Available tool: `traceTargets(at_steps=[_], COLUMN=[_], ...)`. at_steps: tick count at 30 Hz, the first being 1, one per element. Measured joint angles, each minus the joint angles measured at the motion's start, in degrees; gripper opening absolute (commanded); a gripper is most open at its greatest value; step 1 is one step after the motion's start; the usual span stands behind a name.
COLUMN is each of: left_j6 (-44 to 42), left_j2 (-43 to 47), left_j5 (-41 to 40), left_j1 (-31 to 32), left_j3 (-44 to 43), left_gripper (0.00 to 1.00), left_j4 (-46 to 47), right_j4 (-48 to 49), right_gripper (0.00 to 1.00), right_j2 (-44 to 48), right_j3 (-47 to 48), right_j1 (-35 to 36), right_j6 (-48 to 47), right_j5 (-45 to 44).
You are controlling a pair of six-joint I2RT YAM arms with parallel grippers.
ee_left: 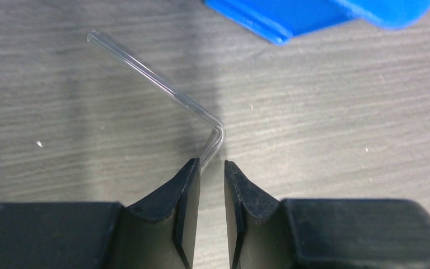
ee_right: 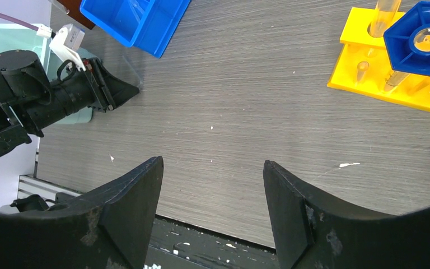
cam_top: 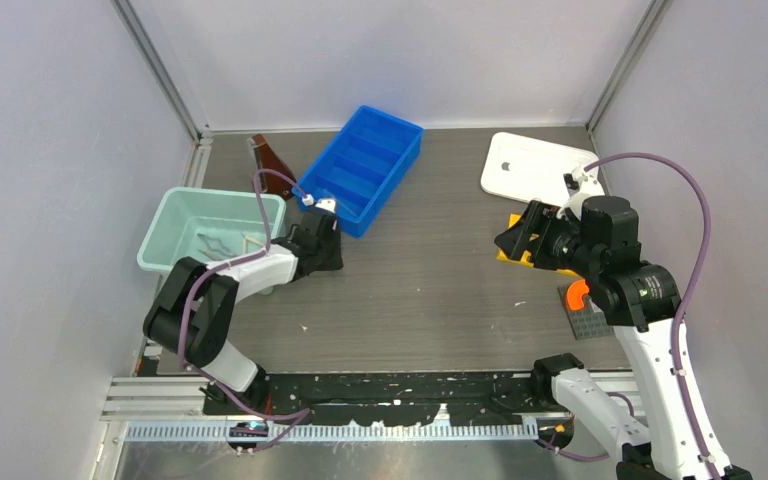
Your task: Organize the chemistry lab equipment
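Grey tabletop point(ee_left: 341, 140), clear bent glass rod point(ee_left: 157, 84) between left hand's point(ee_left: 212, 168) narrowly parted fingers point(ee_left: 187, 185); right hand point(ee_right: 213, 168) spread.

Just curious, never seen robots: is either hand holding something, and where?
Nothing is clamped yet. The left hand straddles the short leg of the bent clear glass tube with slack; the right hand is open, empty.

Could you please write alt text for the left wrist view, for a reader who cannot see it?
A bent clear glass tube lies on the gray wood-grain table, its short leg ending at the narrow gap between the black fingers of the left claw. A blue bin shows at the top edge.
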State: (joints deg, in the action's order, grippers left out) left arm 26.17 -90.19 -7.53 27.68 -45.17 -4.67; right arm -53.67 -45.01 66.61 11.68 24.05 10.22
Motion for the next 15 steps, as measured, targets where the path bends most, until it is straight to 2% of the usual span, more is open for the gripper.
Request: traceTargets(at_steps=[10,15], left_j6=[1.01,3.5], left_j2=[4.26,6.01], left_j5=[5.7,3.48], left_j1=[1.7,2.08], left_j3=[1.92,1.9], left_gripper=[0.22,0.23], left_j4=[-4.87,-7.48], right_j4=[0.92,0.96], right_gripper=[0.72,0.72], right_j2=[0.17,0.42], right_j3=[-0.44,-0.87], right_j1=[0.0,0.0], right_j6=[0.5,0.59], right_j5=[0.46,0.5])
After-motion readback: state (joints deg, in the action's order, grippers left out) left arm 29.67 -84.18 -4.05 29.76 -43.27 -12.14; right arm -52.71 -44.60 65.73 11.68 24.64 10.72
